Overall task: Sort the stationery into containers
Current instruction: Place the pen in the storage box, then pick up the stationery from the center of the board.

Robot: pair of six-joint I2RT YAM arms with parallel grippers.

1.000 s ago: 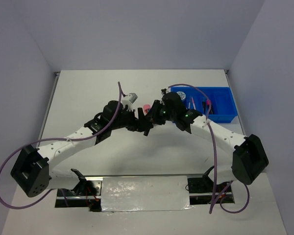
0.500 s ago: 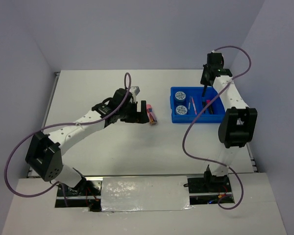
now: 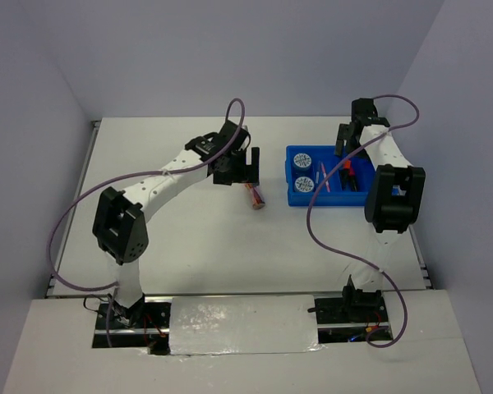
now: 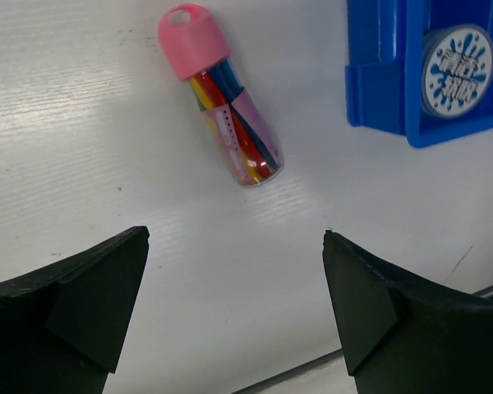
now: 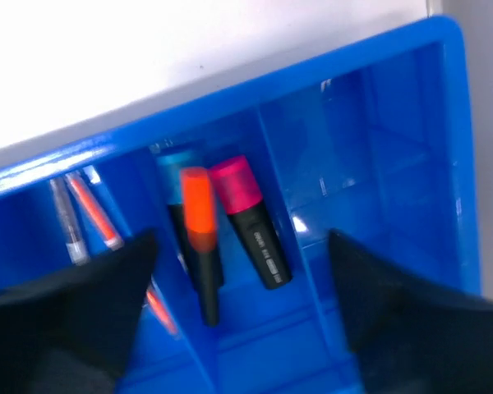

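My left fingers (image 4: 74,304) were black, the surface (image 4: 107,189) white. The clear tube (image 4: 234,139) had a pink cap and yellow, red and blue contents. The tray (image 4: 378,74) was bright blue, and its tape roll (image 4: 458,60) bore a blue-and-white splash pattern. The orange-capped highlighter (image 5: 201,246) and the pink-capped highlighter (image 5: 251,222) were black-bodied.

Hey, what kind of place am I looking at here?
Most likely a robotics lab test cell: a bare white table boxed in by plain grey walls, a left arm and right arm bolted at its near edge, and a blue tray and pink-capped tube as props.
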